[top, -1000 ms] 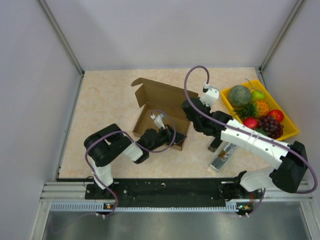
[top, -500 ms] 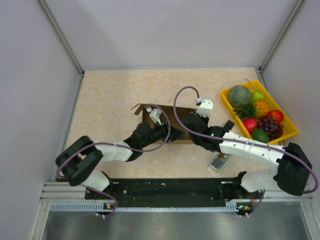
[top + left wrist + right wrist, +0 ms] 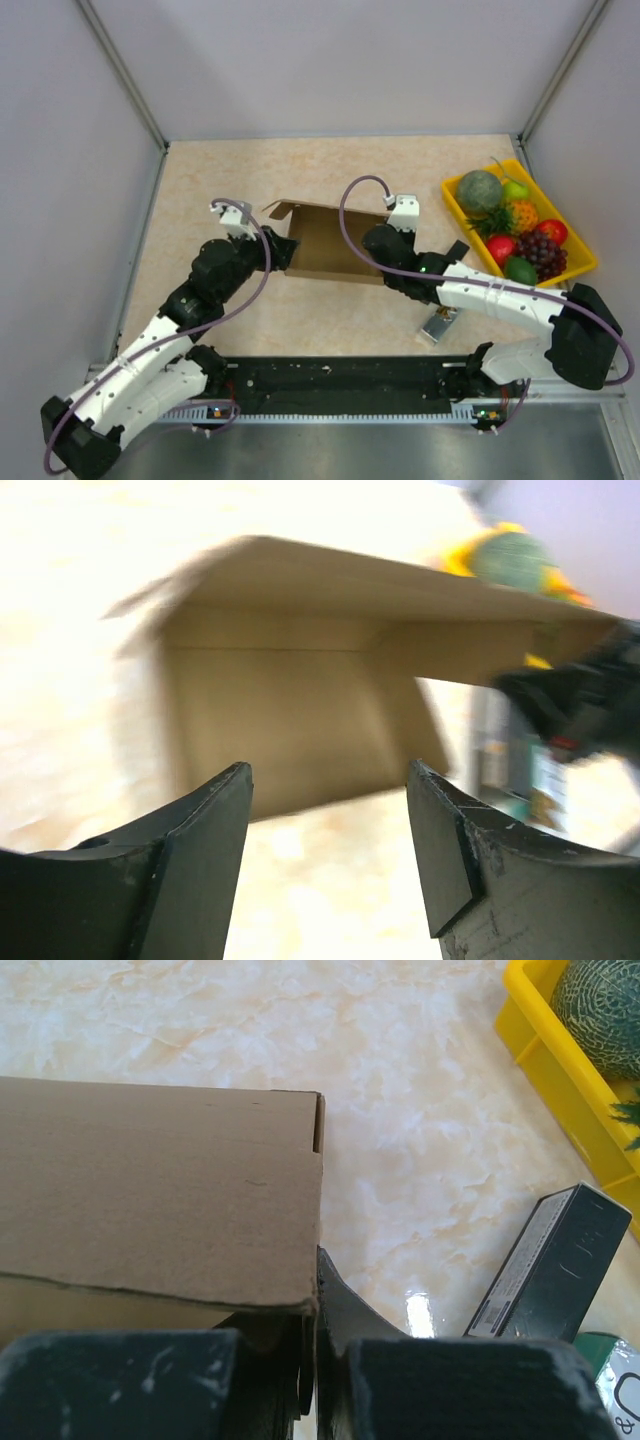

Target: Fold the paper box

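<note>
The paper box (image 3: 325,240) sits at the middle of the table (image 3: 200,190), its long axis running left to right between the two arms and well apart from the yellow fruit tray (image 3: 578,266) on the right. The right gripper (image 3: 312,1340) is clamped shut on the cardboard wall at the box's right end, so that end is pinned. The left gripper (image 3: 328,776) has its fingers spread with nothing between them. It is just beside the box's left end, and the open side of the box lies straight ahead of its fingertips, though this view is blurred. A loose flap (image 3: 274,210) sticks out at the far left corner. The left arm is nearer it, so that fold is probably its job.
</note>
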Tool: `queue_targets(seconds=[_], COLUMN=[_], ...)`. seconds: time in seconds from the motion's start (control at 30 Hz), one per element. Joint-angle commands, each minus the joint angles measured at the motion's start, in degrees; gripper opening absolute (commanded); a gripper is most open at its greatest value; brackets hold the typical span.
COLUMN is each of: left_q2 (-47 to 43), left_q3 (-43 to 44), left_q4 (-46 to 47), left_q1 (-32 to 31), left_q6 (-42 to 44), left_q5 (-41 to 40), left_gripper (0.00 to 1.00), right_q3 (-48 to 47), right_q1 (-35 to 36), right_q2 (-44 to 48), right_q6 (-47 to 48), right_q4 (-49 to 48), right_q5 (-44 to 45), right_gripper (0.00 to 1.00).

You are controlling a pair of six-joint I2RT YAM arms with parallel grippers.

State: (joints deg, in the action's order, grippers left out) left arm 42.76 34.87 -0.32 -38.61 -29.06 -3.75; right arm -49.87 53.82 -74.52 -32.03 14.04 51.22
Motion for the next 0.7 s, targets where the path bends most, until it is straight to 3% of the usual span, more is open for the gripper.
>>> queue_targets(seconds=[0.0,0.13,0.33,0.67], left_q2=[-1.1,3.45,15.32,25.17], left_q3=[1.08,-1.74,0.81,8.54], left_q4=[-15.34,-5.41,9.25,10.86], left_q1=[10.38,13.73,13.91,14.0], left_q6=[6.54,11.82,16.74,23.08], left_q5=[-5.05,-5.74,-5.66,-6.36], left_gripper=[0.68,0.69,0.68,0.57], right_q3=[-1.02,-1.37,-2.43,-4.71], right_q1=[-0.47,-1.61,-2.41,-2.85], right_q2=[-0.54,-0.71,-0.36,-0.45], right_q6=[0.48,0.83,2.67,4.43], right_q4=[-1.56,-1.48,-1.04,0.2], right_q5=[-1.38,-3.75,-5.87,-7.71], right_gripper=[0.0,0.0,0.0,0.0])
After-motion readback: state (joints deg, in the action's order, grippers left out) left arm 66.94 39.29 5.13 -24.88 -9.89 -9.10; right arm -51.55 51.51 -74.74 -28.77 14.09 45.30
